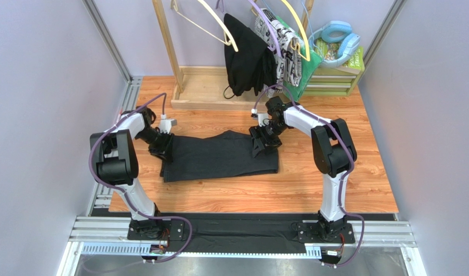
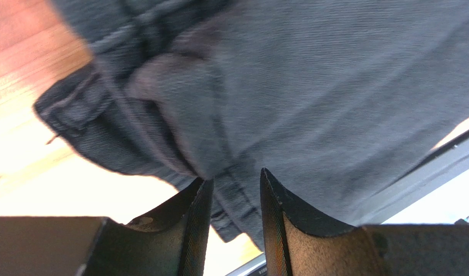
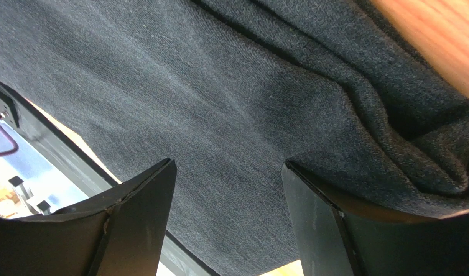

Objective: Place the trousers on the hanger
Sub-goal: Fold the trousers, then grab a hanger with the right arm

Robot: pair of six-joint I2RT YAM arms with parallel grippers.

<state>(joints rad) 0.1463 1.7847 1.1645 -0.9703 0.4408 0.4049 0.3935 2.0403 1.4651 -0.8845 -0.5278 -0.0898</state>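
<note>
Wood-grain table. Wooden rack at 12 o'clock on the far edge. Black garment hangs from it, loop cord dangling. Black-and-white patterned cloth touches it at its 3 o'clock. Yellow hanger over the cloth. Green crate at 1 o'clock, blue headphones on top.

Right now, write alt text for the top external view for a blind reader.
Long dark charcoal trousers lie flat across the wooden table, the left gripper down on their left end and the right gripper on their right end. Behind them, a thin cream plastic hanger hangs from a wooden rack beside other hung clothes.
</note>
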